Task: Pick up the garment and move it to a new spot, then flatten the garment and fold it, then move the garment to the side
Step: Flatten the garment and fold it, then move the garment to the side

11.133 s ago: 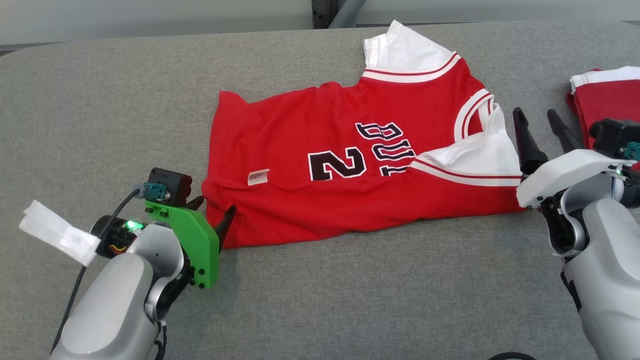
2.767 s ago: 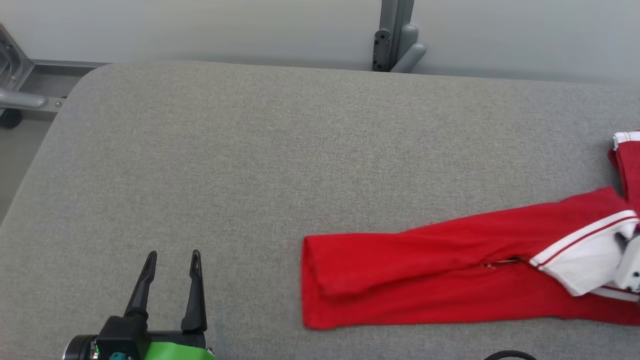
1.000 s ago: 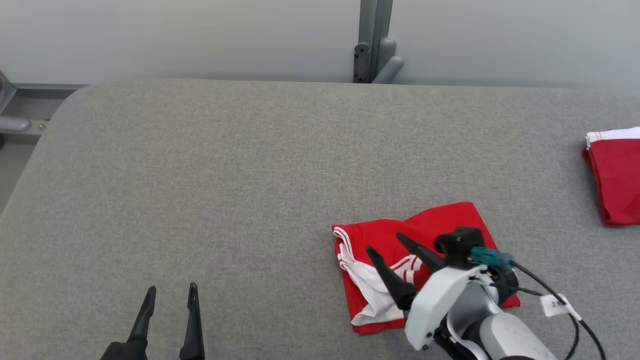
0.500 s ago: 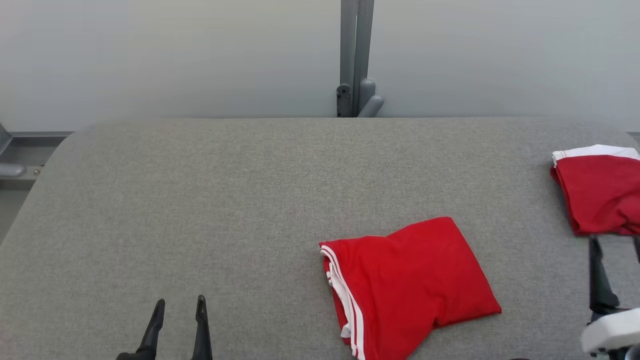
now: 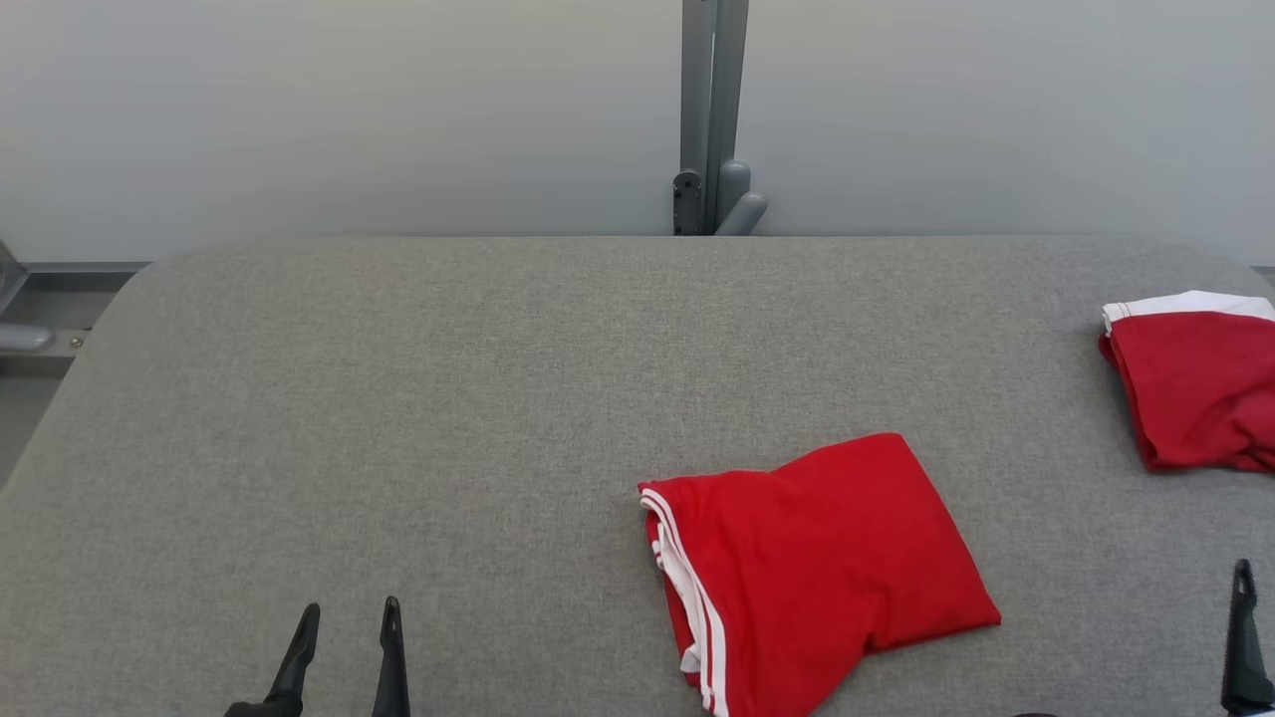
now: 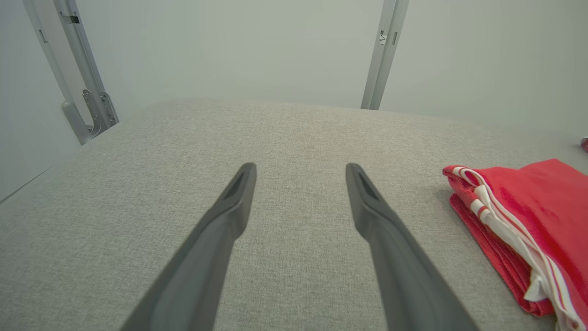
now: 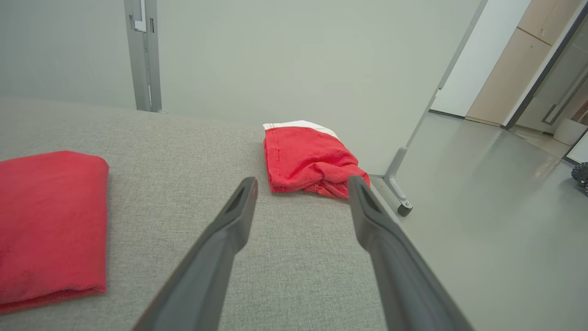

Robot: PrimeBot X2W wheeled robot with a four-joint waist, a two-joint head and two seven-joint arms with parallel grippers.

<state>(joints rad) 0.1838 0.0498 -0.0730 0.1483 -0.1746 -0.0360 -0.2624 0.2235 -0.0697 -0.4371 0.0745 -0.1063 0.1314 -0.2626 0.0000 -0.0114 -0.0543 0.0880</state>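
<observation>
The folded shirt (image 5: 817, 568) is laid by the front edge of the table (image 5: 398, 398), the left gripper (image 5: 351, 607) and right gripper (image 7: 302, 181) are held wide and empty, and folds could be pulled loose if one layer is pinched

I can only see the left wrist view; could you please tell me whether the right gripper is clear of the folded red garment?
Observer: Yes, the right gripper is open, off to the right of the folded garment, with bare table between them.
Operator: Thank you. Is anything else lying on the table?
Observer: A second red garment with a white edge lies by the table's right end, bunched at its near side.
Operator: And is the fold tidy?
Observer: The head view shows a compact rectangle, slightly askew, nothing on it.
</observation>
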